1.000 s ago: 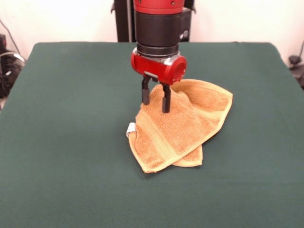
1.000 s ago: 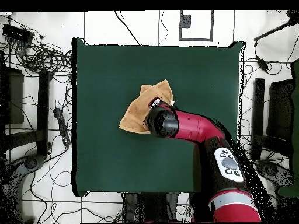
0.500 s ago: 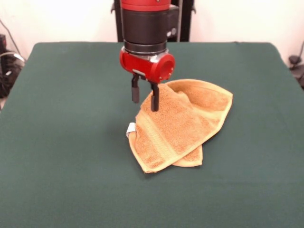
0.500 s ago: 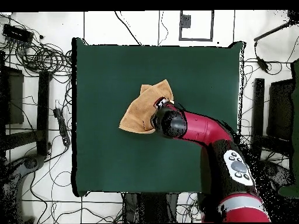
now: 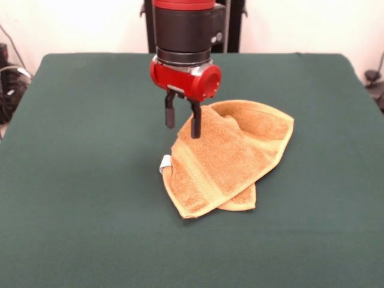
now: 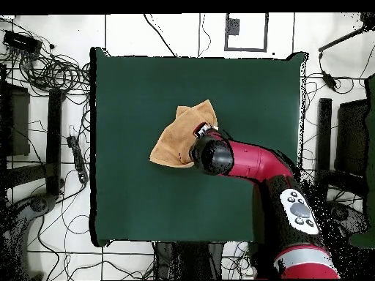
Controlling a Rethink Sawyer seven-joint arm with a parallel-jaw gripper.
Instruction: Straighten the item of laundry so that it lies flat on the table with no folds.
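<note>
One towel (image 5: 231, 159) on table (image 5: 84, 180), near middle, folded over itself: we count at least two layers, lower corner poking out under top flap at near edge. White tag (image 5: 165, 163) sticks out at its camera-left side. Woven band runs across near corner. Gripper (image 5: 180, 123) hangs over towel's far camera-left edge, fingers spread almost fully, nothing between them. We can't tell if tips touch cloth. Overhead: arm (image 6: 253, 162) reaches in from base side, covering towel's (image 6: 176, 139) edge.
</note>
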